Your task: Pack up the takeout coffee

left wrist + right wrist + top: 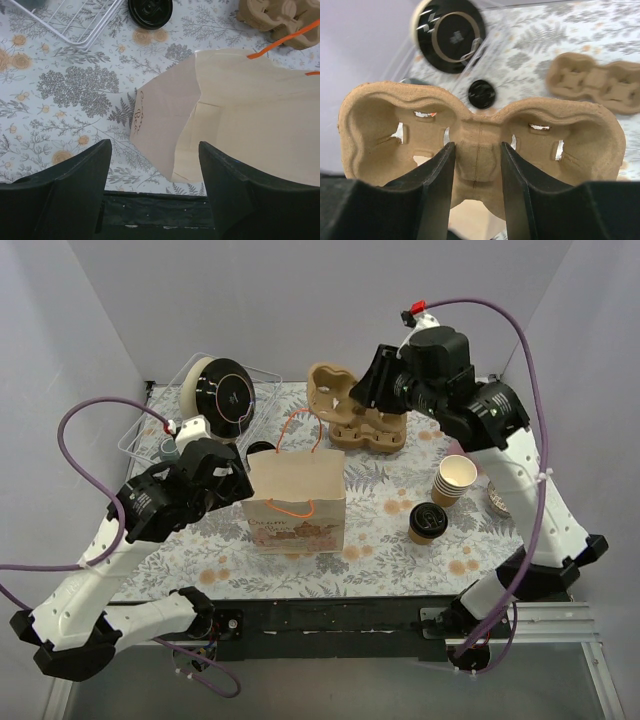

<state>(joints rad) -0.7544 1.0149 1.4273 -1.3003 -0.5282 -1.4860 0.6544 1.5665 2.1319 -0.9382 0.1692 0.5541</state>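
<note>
Top external view showed the coffee (428, 523) upright on the desk (385, 565), lower right of the bag (297, 502) and nearer the right arm. The right pincer (477, 150) was clamped on a carrier (570, 135) held aloft, long axis crosswise to the jaws. The left pincer (155, 147) stood apart at the bag's left rim.

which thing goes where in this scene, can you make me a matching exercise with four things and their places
Things:
1 takeout coffee
2 two-cup carrier
3 paper bag
4 black plate

Places:
A in the wire rack
B clamped by the right gripper
C on the table, right of the paper bag
D standing open mid-table

Pairs: 1-C, 2-B, 3-D, 4-A
</note>
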